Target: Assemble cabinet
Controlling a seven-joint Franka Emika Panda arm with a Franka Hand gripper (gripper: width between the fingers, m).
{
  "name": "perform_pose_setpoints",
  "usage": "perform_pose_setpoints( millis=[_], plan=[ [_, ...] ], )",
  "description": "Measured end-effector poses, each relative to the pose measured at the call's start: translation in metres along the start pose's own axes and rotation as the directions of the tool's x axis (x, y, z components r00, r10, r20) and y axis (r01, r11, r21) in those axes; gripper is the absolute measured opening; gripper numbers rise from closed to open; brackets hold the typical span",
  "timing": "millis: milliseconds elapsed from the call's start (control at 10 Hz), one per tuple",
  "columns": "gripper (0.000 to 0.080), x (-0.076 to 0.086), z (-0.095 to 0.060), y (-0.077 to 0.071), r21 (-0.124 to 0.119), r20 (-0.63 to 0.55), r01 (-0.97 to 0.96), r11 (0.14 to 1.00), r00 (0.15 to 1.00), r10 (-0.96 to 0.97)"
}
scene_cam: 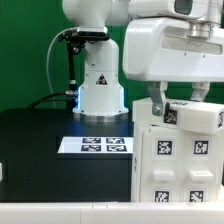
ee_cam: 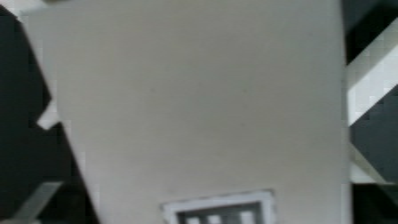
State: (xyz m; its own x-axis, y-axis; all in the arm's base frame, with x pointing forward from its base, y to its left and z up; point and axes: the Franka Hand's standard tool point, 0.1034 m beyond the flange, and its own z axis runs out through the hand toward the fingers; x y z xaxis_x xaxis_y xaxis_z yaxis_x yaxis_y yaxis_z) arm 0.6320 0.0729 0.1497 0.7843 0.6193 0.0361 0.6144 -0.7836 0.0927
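The cabinet (scene_cam: 182, 155) is a tall white block with black-and-white tags on its faces. It stands on the dark table at the exterior view's right. My gripper (scene_cam: 177, 102) hangs straight down over its top, with one finger (scene_cam: 155, 103) and the other finger (scene_cam: 199, 95) standing apart on either side of the top piece. I cannot make out whether the pads touch it. In the wrist view the blurred white top piece (ee_cam: 196, 100) fills almost the whole picture, with a tag (ee_cam: 224, 211) at its near end. The fingertips show at the bottom corners there.
The marker board (scene_cam: 96, 145) lies flat on the black table (scene_cam: 40, 150) in front of the robot's white base (scene_cam: 100, 90). A green wall stands behind. A pale strip runs along the table's front edge (scene_cam: 60, 212).
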Motion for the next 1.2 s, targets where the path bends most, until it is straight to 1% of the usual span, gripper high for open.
perform_pose_setpoints(
  millis=[100,200,400,500,600,700,800,900,1000,1100,1200],
  plan=[
    [0.0599,0.0000,-0.0001,0.0000,0.000,0.000,-0.085,0.996,0.996,0.085],
    [0.0552,0.0000,-0.0001,0.0001,0.000,0.000,-0.178,0.984,0.984,0.178],
    [0.0552,0.0000,-0.0001,0.0002,0.000,0.000,-0.293,0.956,0.956,0.293],
    [0.0552,0.0002,-0.0002,0.0006,-0.002,-0.006,-0.390,0.921,0.921,0.390],
    [0.0552,-0.0002,-0.0008,0.0002,-0.006,-0.036,-0.508,0.861,0.861,0.508],
    [0.0552,-0.0022,-0.0013,-0.0016,0.003,-0.044,-0.668,0.744,0.743,0.668],
    [0.0553,-0.0030,-0.0015,-0.0031,0.010,-0.048,-0.787,0.617,0.616,0.786],
    [0.0554,-0.0005,-0.0018,-0.0065,0.017,-0.037,-0.887,0.461,0.460,0.887],
    [0.0554,0.0001,-0.0018,-0.0041,0.014,-0.030,-0.927,0.374,0.374,0.927],
    [0.0554,-0.0002,-0.0017,-0.0043,0.014,-0.029,-0.928,0.373,0.372,0.928],
    [0.0554,0.0002,-0.0017,-0.0051,0.018,-0.026,-0.961,0.277,0.276,0.961]
  ],
)
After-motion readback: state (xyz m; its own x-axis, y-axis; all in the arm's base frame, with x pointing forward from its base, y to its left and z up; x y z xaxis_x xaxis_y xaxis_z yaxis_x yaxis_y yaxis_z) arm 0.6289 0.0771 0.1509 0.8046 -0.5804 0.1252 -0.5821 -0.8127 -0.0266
